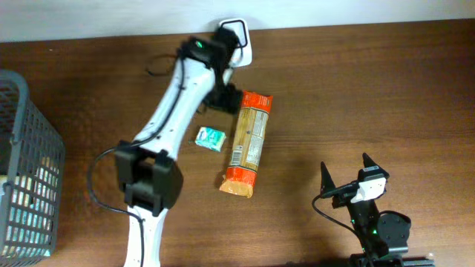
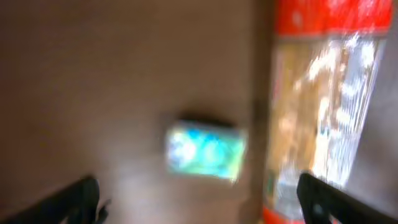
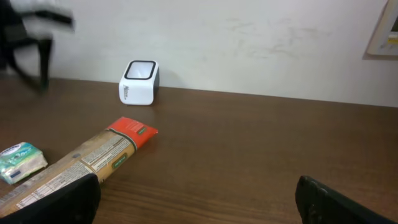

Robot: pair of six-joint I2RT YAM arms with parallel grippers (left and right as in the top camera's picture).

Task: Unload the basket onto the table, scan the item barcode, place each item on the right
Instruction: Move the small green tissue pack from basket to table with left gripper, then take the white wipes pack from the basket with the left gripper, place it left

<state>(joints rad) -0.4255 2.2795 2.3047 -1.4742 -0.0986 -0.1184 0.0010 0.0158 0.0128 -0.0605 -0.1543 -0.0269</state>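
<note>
The pasta packet [image 1: 247,144] lies flat on the table [image 1: 386,89]. Its far end is near the scanner [image 1: 239,37], and a small tissue pack [image 1: 210,138] sits just beside it. I judge the packet long, light and film-wrapped, with brittle contents and a slippery skin, so avoid bending loads. Recommended hold: across the narrow width near mid-length, with moderate force. My left gripper [image 1: 225,95] hovers by the packet's far end, jaws fully spread, holding nothing. My right gripper [image 1: 346,169] sits well apart, likewise wide and empty.

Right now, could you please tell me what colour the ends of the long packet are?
Orange-red; the long packet shows them best in the overhead view.
</note>
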